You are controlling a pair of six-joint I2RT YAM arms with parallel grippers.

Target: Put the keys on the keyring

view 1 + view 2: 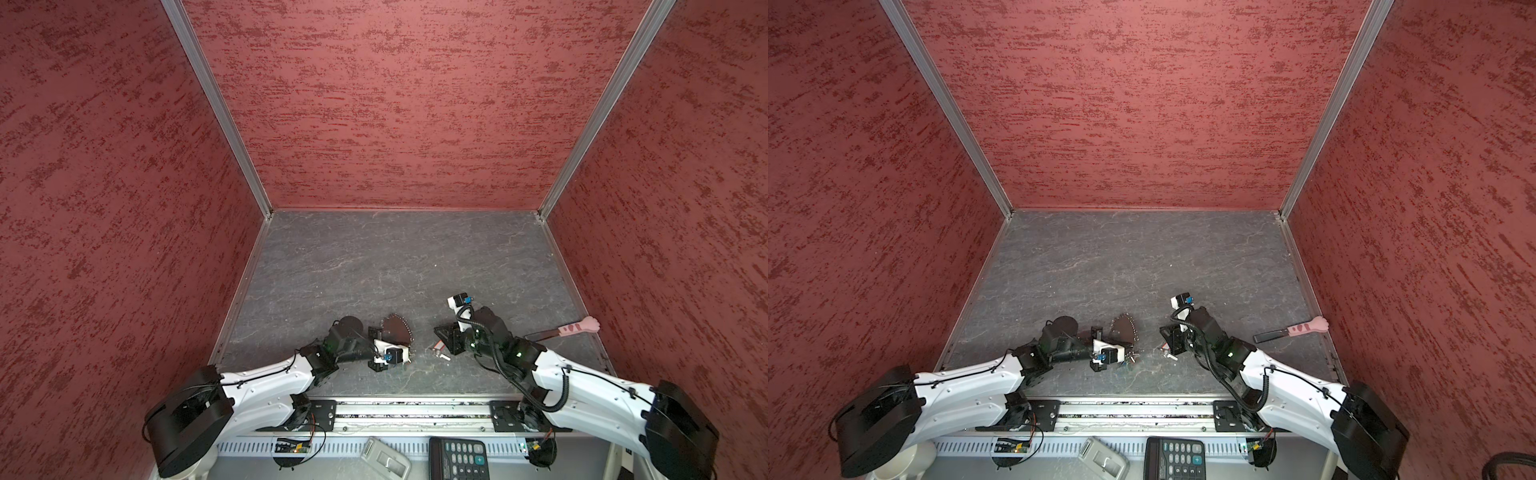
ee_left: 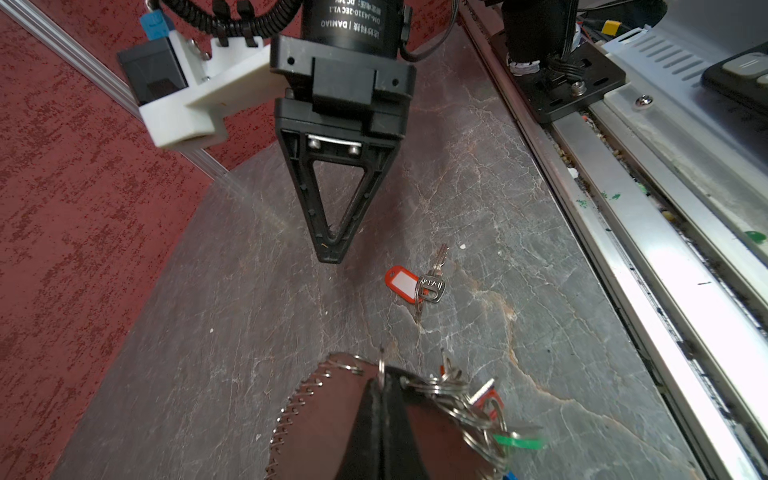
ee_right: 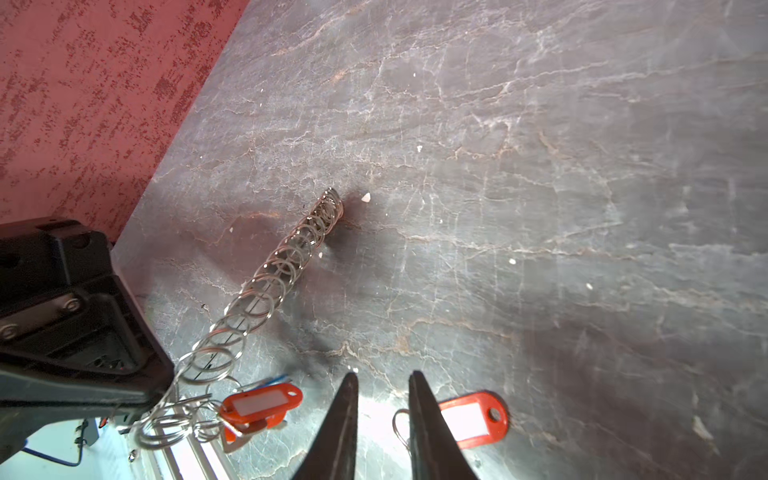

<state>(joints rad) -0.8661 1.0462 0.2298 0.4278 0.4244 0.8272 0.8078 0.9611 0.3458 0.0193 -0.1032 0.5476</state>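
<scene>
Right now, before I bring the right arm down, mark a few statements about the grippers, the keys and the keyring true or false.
1. The left gripper is shut on the keyring. True.
2. The right gripper holds the loose red-tagged key. False: its jaws stand slightly apart and empty, and the key lies on the table beside them.
3. The pink cat-paw tool lies untouched by either gripper. True.
4. The red-tagged key already hangs on the keyring. False: it lies apart from it.

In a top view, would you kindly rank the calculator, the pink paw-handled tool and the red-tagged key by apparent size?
1. calculator, though nearest the camera and partly cropped
2. pink paw-handled tool
3. red-tagged key
</scene>
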